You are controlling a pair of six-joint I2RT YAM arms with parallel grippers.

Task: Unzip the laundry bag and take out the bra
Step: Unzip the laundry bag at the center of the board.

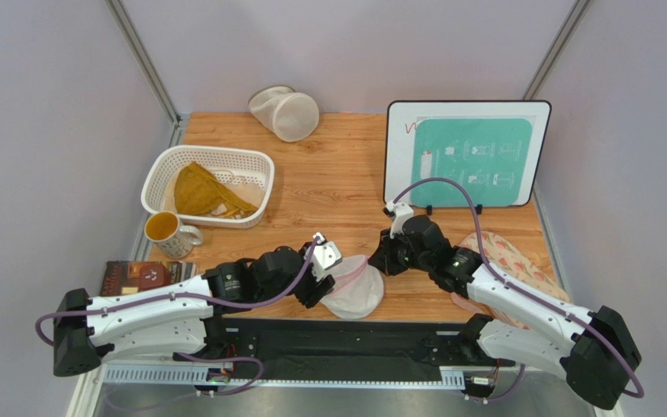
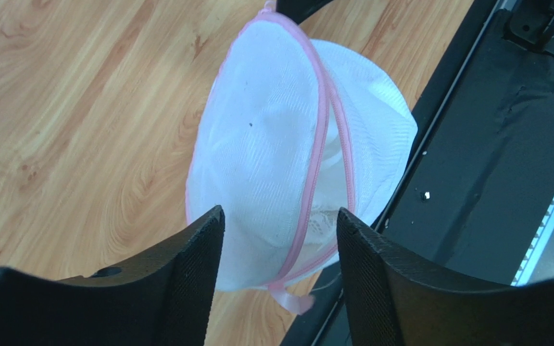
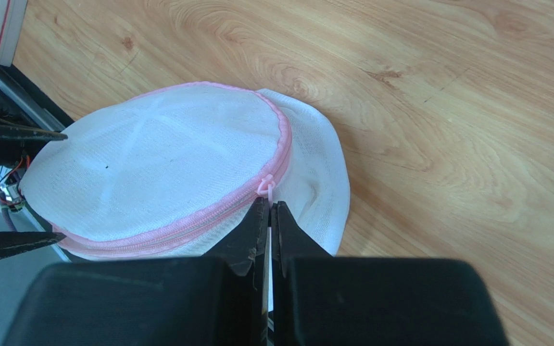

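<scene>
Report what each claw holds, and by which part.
Right claw pinches the laundry bag by its pink zipper pull. Left claw is open around the bag's edge, holding nothing.

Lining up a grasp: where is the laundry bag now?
Top view: the laundry bag lies at the table's near edge, centre, between the left end effector and the right end effector.

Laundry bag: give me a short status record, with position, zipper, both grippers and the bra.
bag: laundry bag, on the table at its near edge, between the arms
zipper: shut along the stretch that shows; zipper pull on the right arm's side
left gripper: open, astride the bag
right gripper: shut, tips at the pull; grip unclear
bra: not seen
</scene>
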